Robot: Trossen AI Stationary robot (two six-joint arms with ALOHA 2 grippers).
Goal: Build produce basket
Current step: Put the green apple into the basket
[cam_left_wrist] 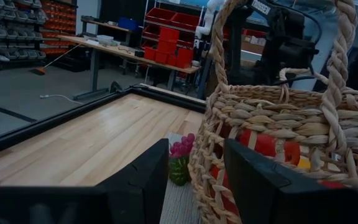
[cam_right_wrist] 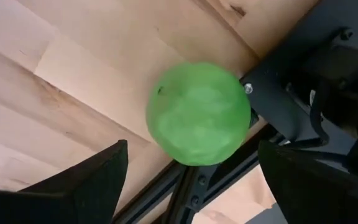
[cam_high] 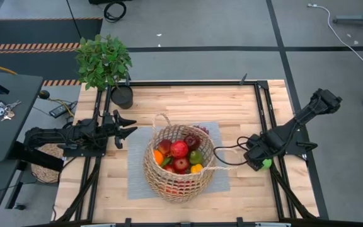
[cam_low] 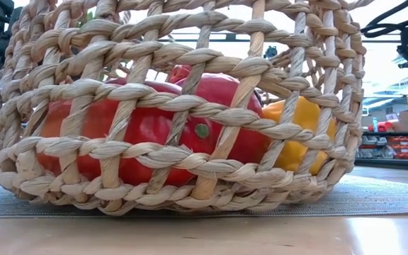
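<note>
Right wrist view, nearest the lens: the right gripper [cam_right_wrist: 188, 180] has its two dark fingers spread wide at the lower corners of the frame, nothing between them yet. Just past them, centre frame, a round bright-green fruit [cam_right_wrist: 197, 113] lies on the pale wooden tabletop [cam_right_wrist: 61, 74], touching or almost touching the black metal frame rail [cam_right_wrist: 291, 93] at the right. In the high view the same fruit shows as a green spot [cam_high: 266, 163] at right of centre, under the right gripper [cam_high: 257, 159], at the tabletop's edge rail.

Step in hand, as I judge it: pick this stray fruit and carry it to the basket.

- Centre the fingers on the fruit's widest part before closing; it is round and looks smooth, so an off-centre pinch could roll it away.
- Mind the rail: the finger on that side has little room. Turning the wrist so the fingers close along the rail may serve better.
- Close gently, lift straight.

Farther off, mid-frame in the high view: the large round tan open-weave wicker basket [cam_high: 176, 165] stands on a grey mat [cam_high: 137, 180], already holding red, orange, green and yellow produce [cam_high: 179, 149]. One thin loop handle [cam_high: 222, 159] reaches toward the right gripper; the carry should clear it.

Far left of the high view: the left gripper [cam_high: 123, 127], fingers partly open on nothing, waits beside the basket.
</note>
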